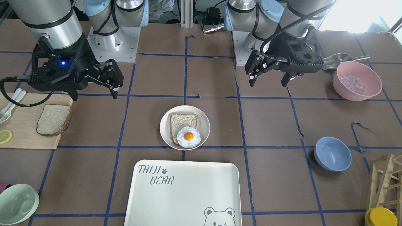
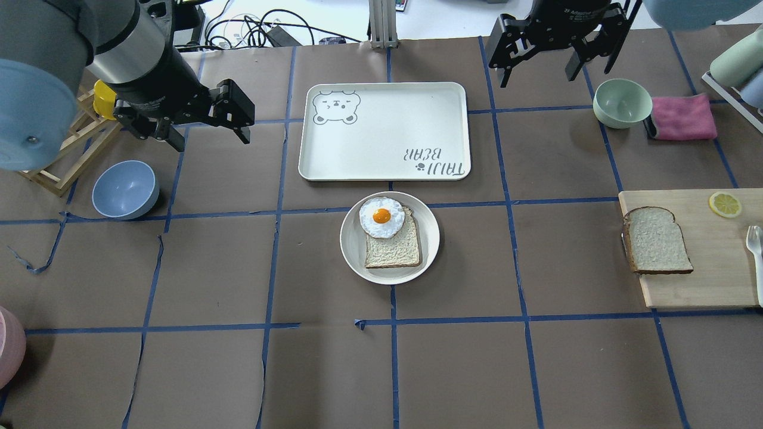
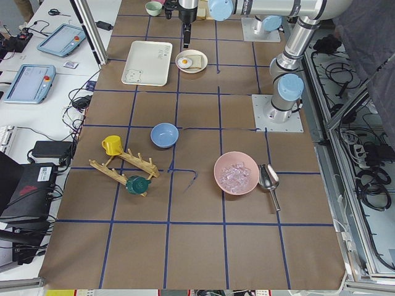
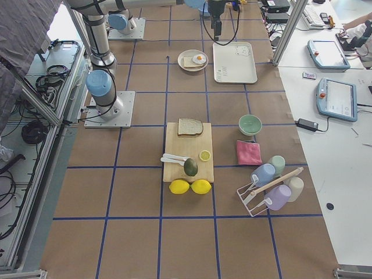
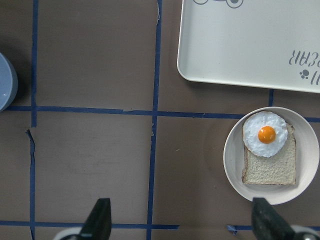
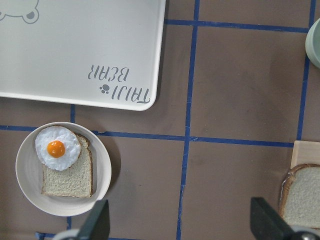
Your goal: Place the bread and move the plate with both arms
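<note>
Two grippers hang above the surface, and you can see that both are empty. The left gripper has its fingers spread wide and hovers toward the left edge, just beside the blue bowl. The right gripper is likewise spread apart and hovers near the far edge, beside the pale green bowl.

You find the bread lying flat on the wooden cutting board at the right edge of the surface, touching neither gripper. A lemon slice lies on the same board, apart from the bread.

The plate stands midway between the left and right edges. It carries a toast slice, and a fried egg overlaps the toast's far end. The bear-print tray lies just beyond the plate toward the far edge, with a narrow strip of surface between them. Both grippers are well apart from the plate.
</note>
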You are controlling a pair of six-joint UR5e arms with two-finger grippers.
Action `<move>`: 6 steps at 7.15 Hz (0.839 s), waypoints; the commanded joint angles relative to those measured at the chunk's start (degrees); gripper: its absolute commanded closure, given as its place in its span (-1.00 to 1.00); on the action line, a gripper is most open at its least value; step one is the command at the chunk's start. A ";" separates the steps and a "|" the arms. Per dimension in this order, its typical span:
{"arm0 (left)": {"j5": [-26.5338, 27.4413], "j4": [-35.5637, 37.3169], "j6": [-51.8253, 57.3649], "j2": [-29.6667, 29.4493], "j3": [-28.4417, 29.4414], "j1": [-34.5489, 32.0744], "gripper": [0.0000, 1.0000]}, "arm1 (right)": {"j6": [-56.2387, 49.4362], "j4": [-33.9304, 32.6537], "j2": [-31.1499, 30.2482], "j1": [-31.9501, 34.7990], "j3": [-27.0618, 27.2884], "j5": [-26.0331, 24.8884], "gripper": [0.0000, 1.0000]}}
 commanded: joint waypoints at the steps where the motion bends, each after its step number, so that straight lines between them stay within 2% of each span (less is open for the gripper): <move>1: -0.09 0.00 0.00 0.00 0.00 0.00 -1.00 | -0.03 -0.04 0.01 -0.09 0.07 0.00 -1.00; 6: 0.00 0.00 0.00 0.00 0.00 0.00 -1.00 | 0.14 0.92 -0.17 -1.49 0.07 0.00 -1.00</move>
